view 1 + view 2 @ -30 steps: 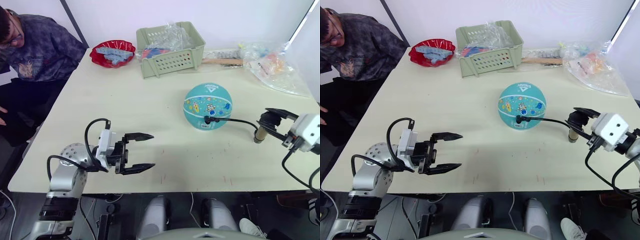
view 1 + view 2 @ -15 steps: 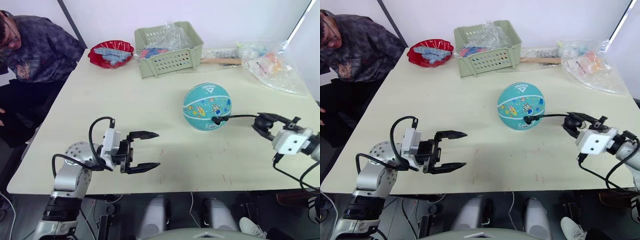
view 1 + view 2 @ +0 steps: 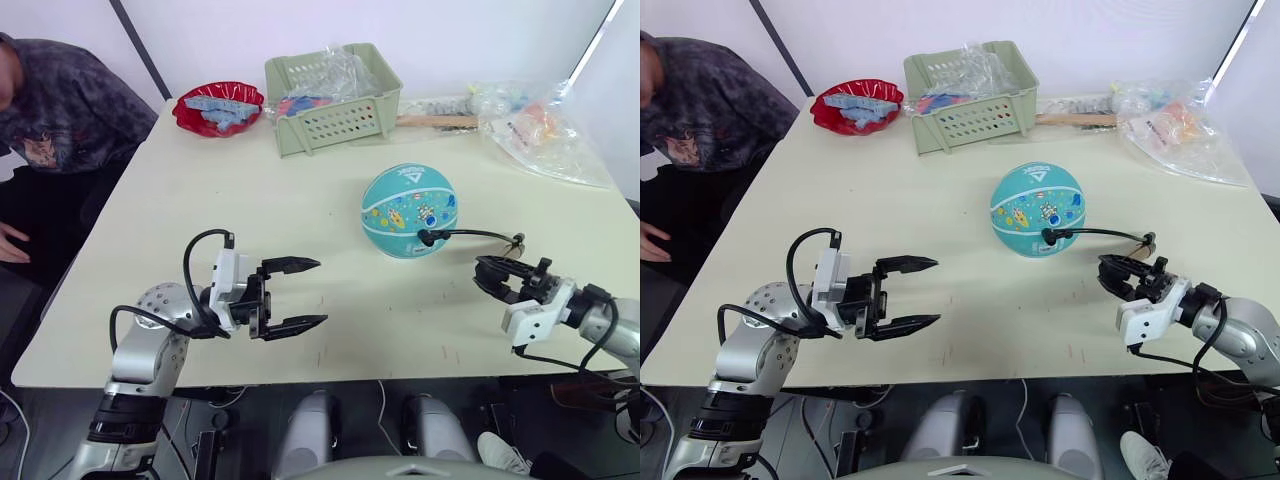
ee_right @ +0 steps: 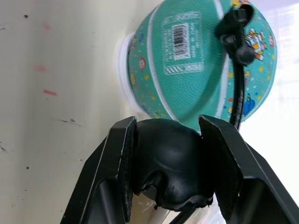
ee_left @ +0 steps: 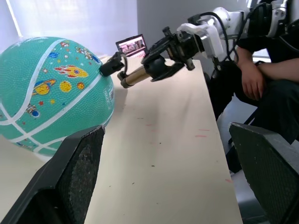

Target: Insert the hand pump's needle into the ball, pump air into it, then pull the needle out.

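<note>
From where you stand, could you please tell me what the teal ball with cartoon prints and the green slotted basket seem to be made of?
The teal ball with cartoon prints looks like rubber with a matte finish: the left wrist view shows a fine pebbled grain. The green slotted basket appears to be moulded plastic, judging by its uniform pale green and regular slots in the walls.

Pale cream rectangular table (image 3: pixel 250 210). Resting on it: a teal mini basketball with white seams (image 3: pixel 410 210) right of centre; a sage-green perforated plastic basket (image 3: pixel 332 96) and a red bowl (image 3: pixel 217 106) along the far edge; clear plastic bags (image 3: pixel 545 140) at the far right corner.
</note>
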`<state>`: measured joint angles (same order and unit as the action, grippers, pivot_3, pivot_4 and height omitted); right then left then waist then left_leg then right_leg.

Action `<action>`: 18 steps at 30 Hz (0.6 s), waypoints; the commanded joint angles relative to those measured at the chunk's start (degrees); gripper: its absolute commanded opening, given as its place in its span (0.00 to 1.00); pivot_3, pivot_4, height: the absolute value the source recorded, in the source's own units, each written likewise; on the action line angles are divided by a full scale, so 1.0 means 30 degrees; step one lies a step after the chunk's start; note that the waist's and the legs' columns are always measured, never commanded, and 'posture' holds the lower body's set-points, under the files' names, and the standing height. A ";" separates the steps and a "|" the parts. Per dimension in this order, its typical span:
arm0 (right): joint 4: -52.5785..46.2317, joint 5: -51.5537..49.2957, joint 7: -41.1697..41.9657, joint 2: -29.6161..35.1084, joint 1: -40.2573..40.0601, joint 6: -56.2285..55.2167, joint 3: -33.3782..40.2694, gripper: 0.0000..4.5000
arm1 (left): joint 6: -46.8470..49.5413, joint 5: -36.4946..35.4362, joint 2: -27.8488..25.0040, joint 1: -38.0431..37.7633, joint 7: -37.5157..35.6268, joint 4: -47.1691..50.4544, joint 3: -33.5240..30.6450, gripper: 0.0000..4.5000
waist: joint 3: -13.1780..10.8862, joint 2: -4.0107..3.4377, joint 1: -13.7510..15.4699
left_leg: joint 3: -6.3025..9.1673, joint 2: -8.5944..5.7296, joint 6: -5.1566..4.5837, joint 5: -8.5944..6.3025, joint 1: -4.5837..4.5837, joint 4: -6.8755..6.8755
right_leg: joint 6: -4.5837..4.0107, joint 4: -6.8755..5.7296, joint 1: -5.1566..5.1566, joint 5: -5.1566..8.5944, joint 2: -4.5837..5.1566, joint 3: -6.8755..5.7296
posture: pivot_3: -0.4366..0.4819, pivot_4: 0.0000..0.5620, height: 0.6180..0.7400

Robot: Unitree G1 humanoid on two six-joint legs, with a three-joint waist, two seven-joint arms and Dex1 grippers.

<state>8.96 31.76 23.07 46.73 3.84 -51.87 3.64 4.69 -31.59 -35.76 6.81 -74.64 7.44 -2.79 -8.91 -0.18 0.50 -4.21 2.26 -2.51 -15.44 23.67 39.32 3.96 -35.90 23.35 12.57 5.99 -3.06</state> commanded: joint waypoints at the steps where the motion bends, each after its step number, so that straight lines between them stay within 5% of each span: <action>1: 0.0326 0.0873 -0.1401 0.0129 0.0378 -0.0716 -0.0428 0.35 | -0.0249 0.0206 -0.0013 -0.0118 0.0360 0.0942 -0.0013 1.00 | 0.0000 0.0000 -0.0019 | -0.0001 0.0000 0.0001 0.0001 0.0000 0.0000 | -0.0003 -0.0001 0.0000 -0.0001 0.0000 0.0001 | 0.48 0.27 0.98; 7: 0.1594 -0.0915 -0.1255 0.0645 0.0485 -0.0669 -0.1246 0.35 | -0.0328 0.0331 -0.0102 -0.0156 0.0598 0.1153 0.0070 1.00 | -0.0008 0.0033 -0.0063 | -0.0008 0.0001 0.0003 0.0003 -0.0005 0.0002 | -0.0006 -0.0001 -0.0001 -0.0003 -0.0002 0.0011 | 0.48 0.27 0.98; 13: 0.2069 -0.3307 -0.0171 0.1477 0.0364 -0.0778 -0.1798 0.98 | -0.0331 0.0397 -0.0120 0.0072 0.0634 0.0969 0.0204 1.00 | -0.0026 0.0069 -0.0079 | -0.0008 0.0002 0.0002 0.0003 -0.0004 0.0004 | -0.0007 -0.0001 -0.0002 -0.0010 -0.0002 0.0014 | 0.48 0.27 0.98; 18: 0.2084 -0.5904 0.1160 0.1750 -0.0195 -0.0469 -0.2031 0.99 | -0.0219 0.0405 0.0069 0.0538 0.0721 0.0847 0.0485 1.00 | -0.0029 0.0076 -0.0055 | -0.0004 0.0002 0.0001 0.0003 -0.0003 0.0004 | 0.0005 -0.0002 -0.0002 -0.0019 -0.0003 0.0015 | 0.48 0.27 0.98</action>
<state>15.83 17.23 25.89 50.94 3.72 -53.67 -2.79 4.59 -30.42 -35.65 7.67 -72.50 8.52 -1.50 -8.99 0.04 0.33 -4.21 2.27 -2.51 -15.43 23.66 39.33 3.97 -35.91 23.35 12.51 5.99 -3.02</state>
